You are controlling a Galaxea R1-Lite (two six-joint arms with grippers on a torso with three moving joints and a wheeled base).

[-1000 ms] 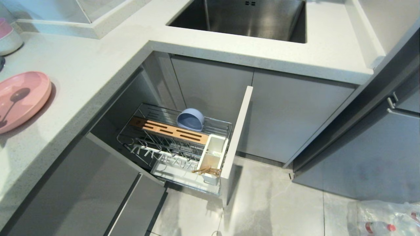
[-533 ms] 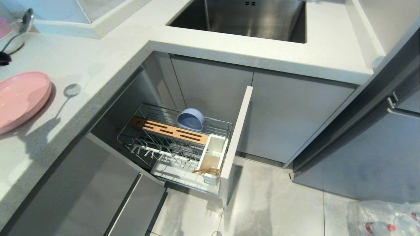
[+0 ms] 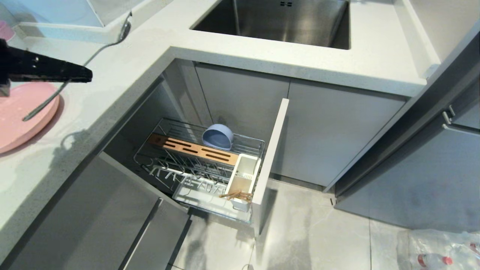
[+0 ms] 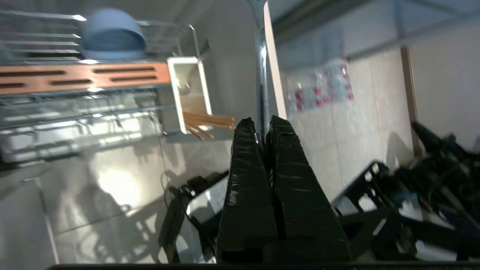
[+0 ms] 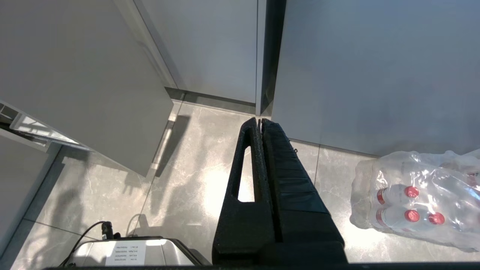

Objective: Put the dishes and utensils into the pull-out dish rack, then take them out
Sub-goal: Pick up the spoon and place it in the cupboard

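Holding the spoon (image 3: 80, 63) tight in my left gripper (image 3: 87, 76) over the counter (image 3: 123, 75) | bowl (image 3: 217, 137) sitting in the rack (image 3: 195, 165) | chopsticks (image 3: 236, 195) in its caddy (image 3: 243, 176) | plate (image 3: 22, 116) on counter | right gripper (image 5: 259, 120) pressed shut, holding nothing, by the floor (image 5: 187, 168)

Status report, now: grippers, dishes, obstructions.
Left gripper shut on spoon, over counter. Right gripper shut, parked low. Bowl, chopsticks in rack; plate waiting. Path open.

Bowl (image 3: 218, 137) and chopsticks (image 3: 236, 195) in rack (image 3: 157, 129); plate (image 3: 22, 116) on counter (image 3: 112, 75), far left.
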